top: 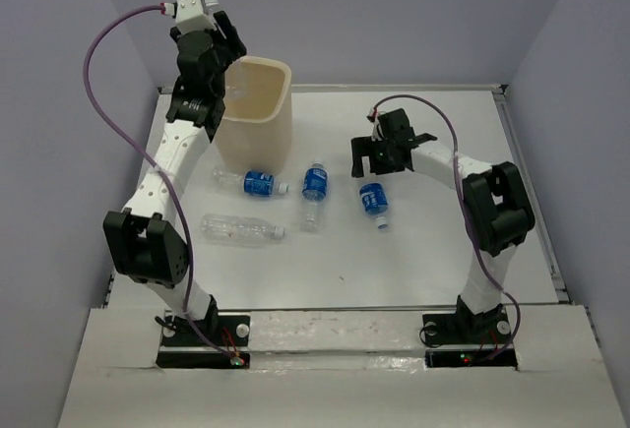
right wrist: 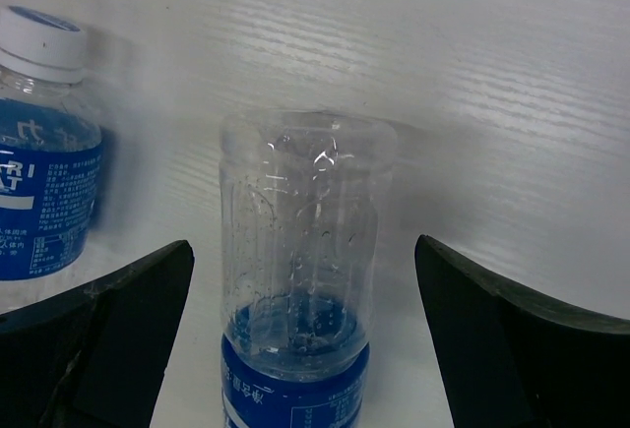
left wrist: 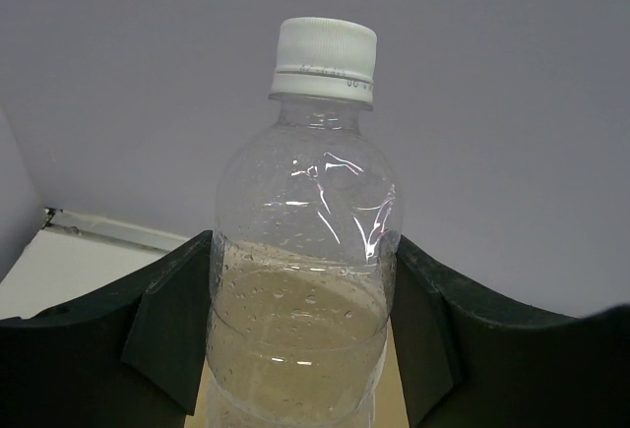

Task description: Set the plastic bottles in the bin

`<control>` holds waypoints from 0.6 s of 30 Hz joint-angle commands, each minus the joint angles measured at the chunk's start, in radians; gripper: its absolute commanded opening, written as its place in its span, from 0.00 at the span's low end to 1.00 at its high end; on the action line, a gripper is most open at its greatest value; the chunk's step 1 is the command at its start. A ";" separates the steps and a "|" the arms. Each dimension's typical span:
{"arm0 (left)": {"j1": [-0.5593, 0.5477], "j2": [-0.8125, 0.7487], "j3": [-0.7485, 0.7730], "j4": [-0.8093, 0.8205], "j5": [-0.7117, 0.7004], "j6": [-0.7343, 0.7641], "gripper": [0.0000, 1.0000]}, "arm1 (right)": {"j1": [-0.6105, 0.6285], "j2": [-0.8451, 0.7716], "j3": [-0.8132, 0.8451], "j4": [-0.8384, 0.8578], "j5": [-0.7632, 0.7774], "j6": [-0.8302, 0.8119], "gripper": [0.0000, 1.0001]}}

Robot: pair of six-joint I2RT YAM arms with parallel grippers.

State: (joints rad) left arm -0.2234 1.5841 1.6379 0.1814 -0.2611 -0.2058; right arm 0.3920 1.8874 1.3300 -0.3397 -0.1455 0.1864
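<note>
My left gripper [top: 219, 30] is raised over the left rim of the cream-beige bin [top: 261, 103] and is shut on a clear white-capped bottle [left wrist: 305, 251]. Its cap points up and no label shows on it. The bin shows beige beneath it [left wrist: 393, 394]. My right gripper [top: 384, 164] is open and low over a blue-labelled bottle [top: 374, 202]. In the right wrist view this bottle [right wrist: 300, 290] lies between the spread fingers, base pointing away, untouched. Two more blue-labelled bottles [top: 254, 183] [top: 314, 192] and an unlabelled one [top: 241, 229] lie on the table.
The white table [top: 413, 251] is walled by grey panels on the left, back and right. A second blue-labelled bottle [right wrist: 39, 152] lies just left of my right gripper's left finger. A purple cable loops from each arm.
</note>
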 commanded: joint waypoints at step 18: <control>0.016 -0.117 -0.171 0.320 0.043 -0.055 0.99 | 0.053 -0.128 0.035 0.034 0.083 0.038 0.56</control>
State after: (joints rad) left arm -0.2073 1.6379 1.4334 0.4381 -0.2844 -0.1936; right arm 0.4080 1.9064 1.3605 -0.3397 -0.1009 0.2073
